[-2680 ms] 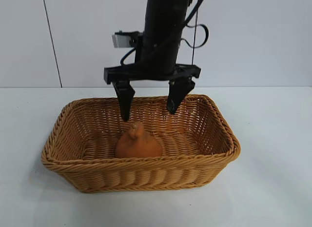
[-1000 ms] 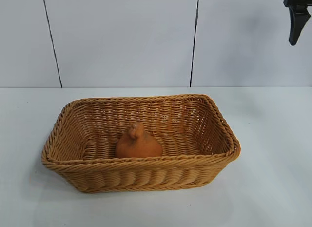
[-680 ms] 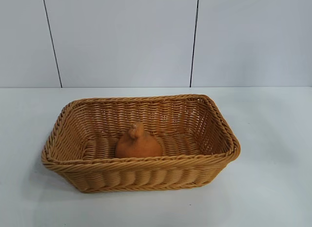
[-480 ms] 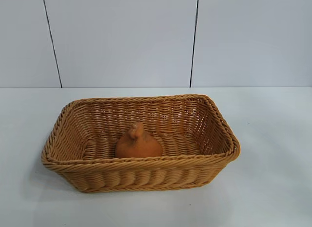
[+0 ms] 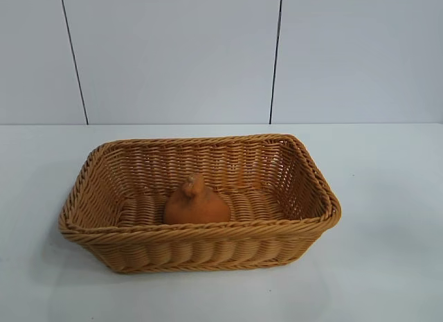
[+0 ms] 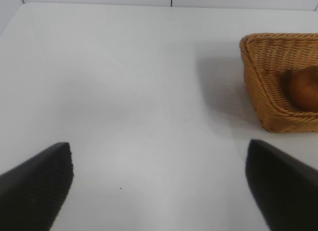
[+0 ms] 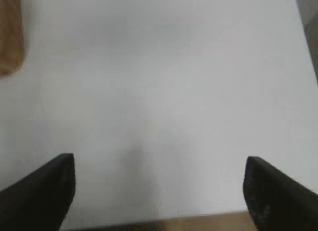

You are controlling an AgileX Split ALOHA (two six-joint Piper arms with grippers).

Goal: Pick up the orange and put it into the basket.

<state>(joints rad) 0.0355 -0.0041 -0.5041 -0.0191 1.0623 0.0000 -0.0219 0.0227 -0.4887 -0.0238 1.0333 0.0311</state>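
The desk [image 5: 387,197] carries the basket [image 5: 304,228], the orange [image 5: 197,206] resting inside. Both grippers, left [image 6: 159,191] and right [image 7: 159,191], hover over bare desk, jaws wide, empty. Little risk remains; a careless sweep could nudge the basket.

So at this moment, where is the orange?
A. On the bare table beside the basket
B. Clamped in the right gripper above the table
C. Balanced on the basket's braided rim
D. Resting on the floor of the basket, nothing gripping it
D: in the exterior view the orange sits on the woven floor inside the basket, below the rim, with no gripper near it.
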